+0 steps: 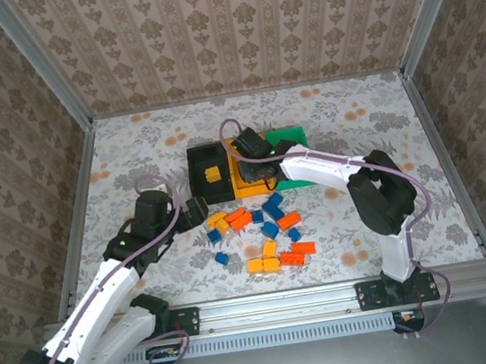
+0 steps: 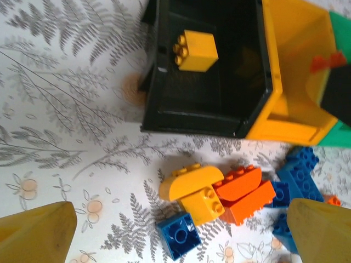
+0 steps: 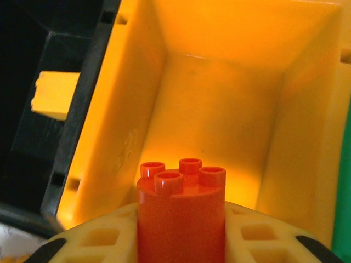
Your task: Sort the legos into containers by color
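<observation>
The right gripper (image 3: 181, 244) pinches a round red-orange brick (image 3: 181, 203) between its pale fingers (image 3: 96, 241), studs pointing away from the wrist. It is poised over the open mouth of the orange-yellow bin (image 3: 219, 104), the middle of three bins joined in a row. How firm the pinch is cannot be read, nor exactly how the brick sits over the opening. If it hangs nearer a wall than the centre, a release could, I judge, clip the rim and send it onto the table (image 1: 129, 144) or into a neighbouring bin. A round piece may also bounce or roll on landing, or cling to one finger and be dragged out as the arm lifts. The floor of the orange-yellow bin looks bare. The black bin (image 1: 194, 157) on its left holds a single yellow brick (image 2: 196, 51). The green bin (image 1: 295, 136) on its right is mostly hidden behind the right arm, so its contents cannot be told. The left gripper (image 1: 195, 211) is spread wide and empty, well above the table just left of the loose legos (image 1: 263, 229), a scatter of yellow, red-orange and blue pieces just in front of the bins. With both arms this close together, a reach by the left toward the row could knock the right.
</observation>
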Available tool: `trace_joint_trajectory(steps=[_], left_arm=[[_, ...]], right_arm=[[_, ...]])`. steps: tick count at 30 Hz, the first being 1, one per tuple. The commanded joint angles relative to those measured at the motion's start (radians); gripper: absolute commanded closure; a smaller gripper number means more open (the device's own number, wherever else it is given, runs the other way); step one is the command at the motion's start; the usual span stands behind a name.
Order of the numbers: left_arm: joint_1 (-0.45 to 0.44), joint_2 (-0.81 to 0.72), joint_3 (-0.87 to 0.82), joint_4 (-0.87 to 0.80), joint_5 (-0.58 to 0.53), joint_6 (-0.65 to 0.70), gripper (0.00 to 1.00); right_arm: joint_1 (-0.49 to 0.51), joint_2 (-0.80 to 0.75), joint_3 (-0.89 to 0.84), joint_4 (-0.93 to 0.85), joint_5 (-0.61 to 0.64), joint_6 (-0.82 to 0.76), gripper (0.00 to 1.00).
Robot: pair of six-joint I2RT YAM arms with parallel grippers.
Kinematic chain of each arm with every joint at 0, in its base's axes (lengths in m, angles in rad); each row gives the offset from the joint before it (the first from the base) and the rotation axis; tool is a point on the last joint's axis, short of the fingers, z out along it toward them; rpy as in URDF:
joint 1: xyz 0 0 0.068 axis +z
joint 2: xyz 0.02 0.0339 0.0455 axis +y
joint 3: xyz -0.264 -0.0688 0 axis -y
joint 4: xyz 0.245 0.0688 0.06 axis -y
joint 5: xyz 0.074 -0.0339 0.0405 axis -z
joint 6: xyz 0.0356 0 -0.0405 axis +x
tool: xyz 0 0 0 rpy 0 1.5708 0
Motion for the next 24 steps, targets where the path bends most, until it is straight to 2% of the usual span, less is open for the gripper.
trace_joint_trajectory(steps=[1, 3, 7, 13, 18, 24], left_arm=[[-0.031, 0.014, -0.024, 0.026, 0.000, -0.027, 0.01], [-0.058, 0.025, -0.038, 0.026, -0.001, -0.031, 0.02], [-0.122, 0.047, -0.052, -0.009, -0.013, -0.033, 0.05], [-0.264, 0.088, -0.113, -0.031, -0.028, -0.084, 0.06], [-0.346, 0.161, -0.152, 0.007, -0.038, -0.124, 0.09], [-0.426, 0.282, -0.133, 0.016, -0.085, -0.121, 0.19]], right_arm=[[-0.007, 0.033, 0.083, -0.060, 0.030, 0.036, 0.51], [-0.007, 0.026, 0.094, -0.057, 0.027, 0.034, 0.44], [-0.006, -0.040, 0.042, -0.033, 0.020, 0.044, 0.37], [-0.007, -0.198, -0.169, 0.041, -0.003, 0.075, 0.36], [-0.006, -0.300, -0.316, 0.077, -0.010, 0.096, 0.35], [-0.006, -0.386, -0.416, 0.093, 0.014, 0.112, 0.35]])
